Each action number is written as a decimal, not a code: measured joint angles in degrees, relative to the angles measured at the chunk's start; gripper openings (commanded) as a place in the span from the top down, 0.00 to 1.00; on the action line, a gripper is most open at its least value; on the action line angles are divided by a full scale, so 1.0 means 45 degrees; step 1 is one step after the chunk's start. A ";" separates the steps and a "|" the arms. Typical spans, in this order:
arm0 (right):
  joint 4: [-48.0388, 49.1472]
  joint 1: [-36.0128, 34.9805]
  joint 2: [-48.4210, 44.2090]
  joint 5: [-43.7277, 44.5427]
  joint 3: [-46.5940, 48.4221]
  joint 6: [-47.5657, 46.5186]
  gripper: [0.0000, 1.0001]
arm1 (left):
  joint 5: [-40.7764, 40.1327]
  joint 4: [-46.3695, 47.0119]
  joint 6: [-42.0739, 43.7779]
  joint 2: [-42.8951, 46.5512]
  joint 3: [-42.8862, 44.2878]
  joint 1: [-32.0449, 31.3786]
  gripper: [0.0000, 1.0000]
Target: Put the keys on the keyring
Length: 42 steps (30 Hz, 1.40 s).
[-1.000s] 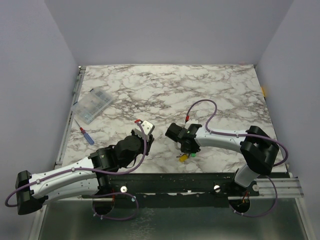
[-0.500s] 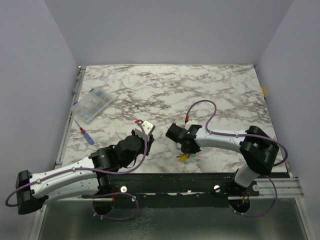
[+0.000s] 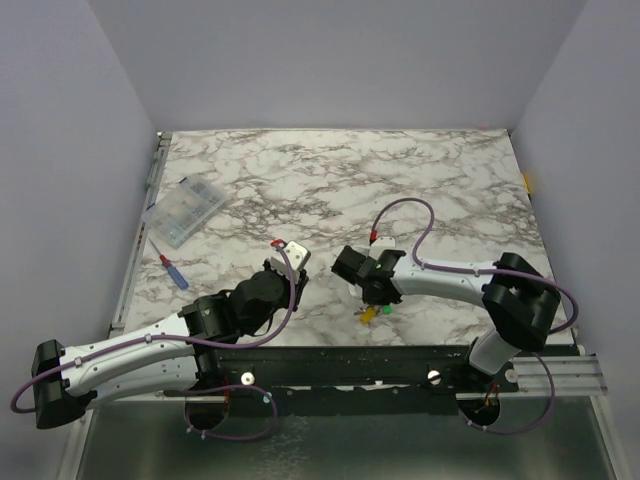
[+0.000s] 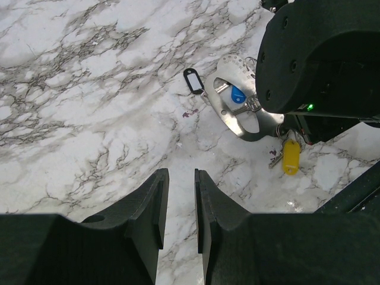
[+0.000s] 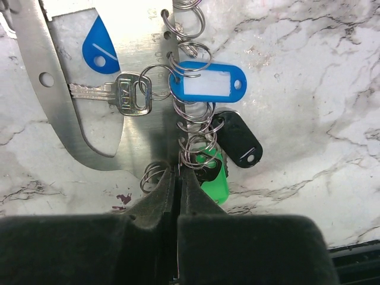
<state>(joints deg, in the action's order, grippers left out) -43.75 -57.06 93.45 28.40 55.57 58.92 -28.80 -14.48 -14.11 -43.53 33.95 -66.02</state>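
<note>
Closing is the main change: the right gripper [image 5: 178, 178], partly apart 1 second ago, is now pressing its jaws flat together at the lower end of the chain of rings [image 5: 191, 127], while the left arm is keeping its earlier pose. Whether a wire of the chain is caught between those jaws is not showing. The left gripper [image 4: 180, 178] is hanging above bare marble table [image 3: 400, 180] with a narrow gap and nothing in it, well apart from the bunch.

The silver key [image 5: 119, 95] is lying on the metal plate [image 5: 71, 130], its head already threaded on the keyring [image 5: 155, 80], which is touching the chain. The blue tag [image 5: 208, 83], black tag [image 5: 240, 139] and green tag [image 5: 218, 181] are hanging off the same chain, and a yellow tag [image 4: 291, 157] is lying just beside the plate.

Judging by this, at least 1 key is already sitting on a ring. No loose key is showing, so what is remaining is unclear.
</note>
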 measured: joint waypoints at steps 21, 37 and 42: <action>0.1617 0.0000 -0.2958 -0.1083 -0.0039 -0.2909 0.99 | 0.0568 0.0058 0.0015 0.0068 -0.0005 0.0000 0.67; 0.3803 0.0000 0.2331 -0.4153 0.3371 -0.3191 0.77 | -0.0733 0.0146 0.0325 0.2730 -0.0267 0.0000 0.63; 0.4031 0.0000 0.3823 -0.4760 0.5576 -0.3560 0.38 | -0.1719 0.0141 0.0359 0.3487 -0.0403 0.0000 0.57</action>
<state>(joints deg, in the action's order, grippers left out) -25.61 -57.06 110.65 6.98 80.66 42.89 -36.53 -13.85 -12.49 -27.83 32.14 -66.02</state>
